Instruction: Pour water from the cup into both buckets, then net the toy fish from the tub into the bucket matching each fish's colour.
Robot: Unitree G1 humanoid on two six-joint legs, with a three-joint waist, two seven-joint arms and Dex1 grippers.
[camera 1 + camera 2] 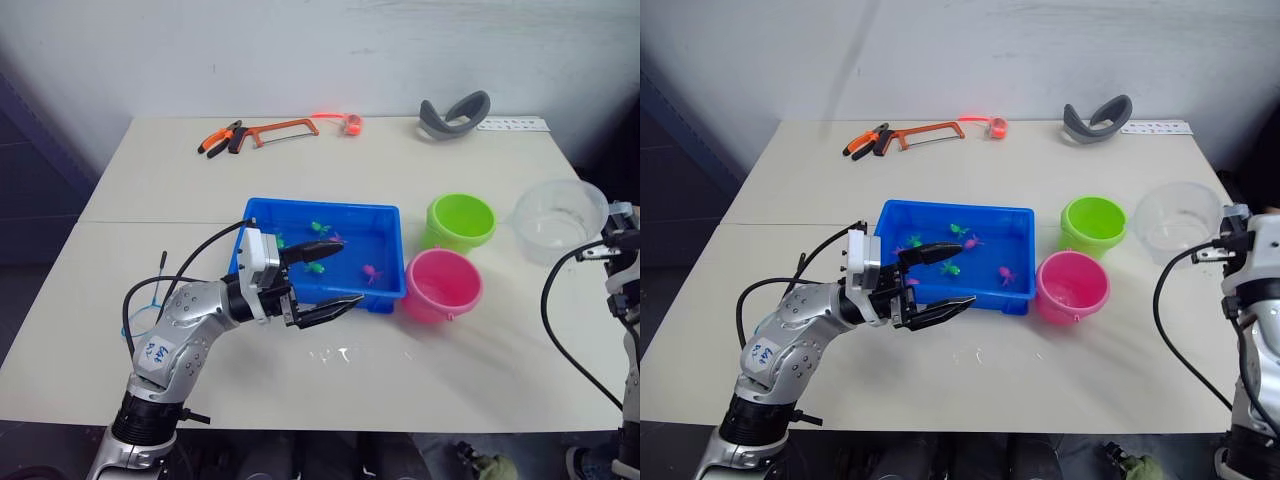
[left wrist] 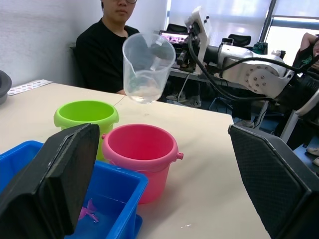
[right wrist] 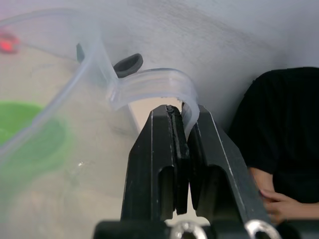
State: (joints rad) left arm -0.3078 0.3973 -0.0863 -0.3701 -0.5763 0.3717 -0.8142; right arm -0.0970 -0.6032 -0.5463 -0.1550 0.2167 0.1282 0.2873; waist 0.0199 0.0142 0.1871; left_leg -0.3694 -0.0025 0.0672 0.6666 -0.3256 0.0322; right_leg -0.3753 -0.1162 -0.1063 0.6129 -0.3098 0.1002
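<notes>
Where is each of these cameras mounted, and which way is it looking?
Head views: two eyes of one head camera, looking down over the table; left gripper open by the blue tub, both arms showing.
Left wrist view: along its open fingers toward the pink bucket, green bucket, raised cup.
Right wrist view: along its fingers, shut on the cup's handle.
All share the cup.

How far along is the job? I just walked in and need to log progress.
Pouring may not be done yet: the cup still holds some water, lifted off the table, its handle clamped in the right claw. I can't tell whether the green bucket or pink bucket holds water. Netting hasn't begun: the toy fish are in the tub, and the left claw hangs open and empty over it.
</notes>
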